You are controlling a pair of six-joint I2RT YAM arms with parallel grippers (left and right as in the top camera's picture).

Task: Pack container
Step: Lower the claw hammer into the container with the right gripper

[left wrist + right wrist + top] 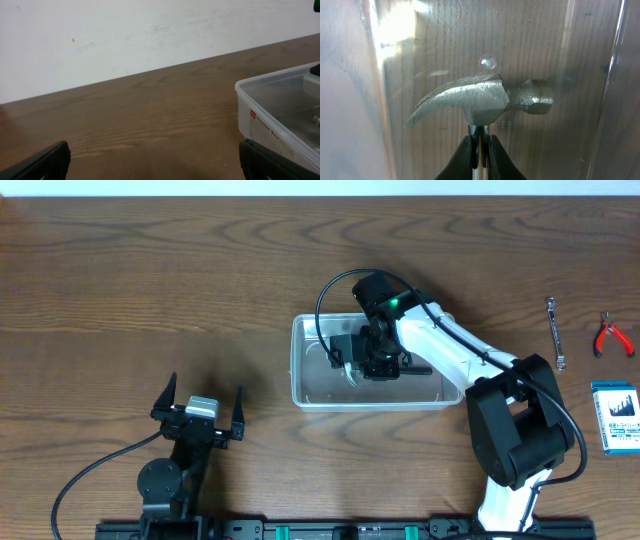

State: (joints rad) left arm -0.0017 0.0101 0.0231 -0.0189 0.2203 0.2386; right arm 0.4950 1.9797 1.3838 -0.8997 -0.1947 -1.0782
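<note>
**Item: container** (370,404). Clear plastic tub with rounded corners and a rim, standing on the wooden table (150,280) at about its centre. In the overhead view its long axis runs left to right and its open top faces up.

**Relation to right gripper** (480,146). The gripper reaches down inside the tub, over its middle. The arm comes in across the tub's right end. The fingers are pressed together just above the neck of a hammer (480,97), close to the head.

**Contents: hammer.** Steel claw head, seen in the right wrist view through and against the tub's clear floor. The claw points to the left of that view and the striking face to the right. Whether the head touches the floor cannot be told. From overhead the gripper hides most of the hammer.

**Left gripper** (204,392). Sits well to the left of the tub, near the table's front edge, with its fingers spread wide and nothing between them.

**Obscured.** In the left wrist view only one corner of the tub (260,100) shows, cut off by the right edge. The label on its wall reads "Storage Box".

**Surroundings.** Well to the right of the tub lie a wrench (555,332) and red-handled pliers (612,337). A small blue-and-white box (614,418) lies nearer the front edge.
</note>
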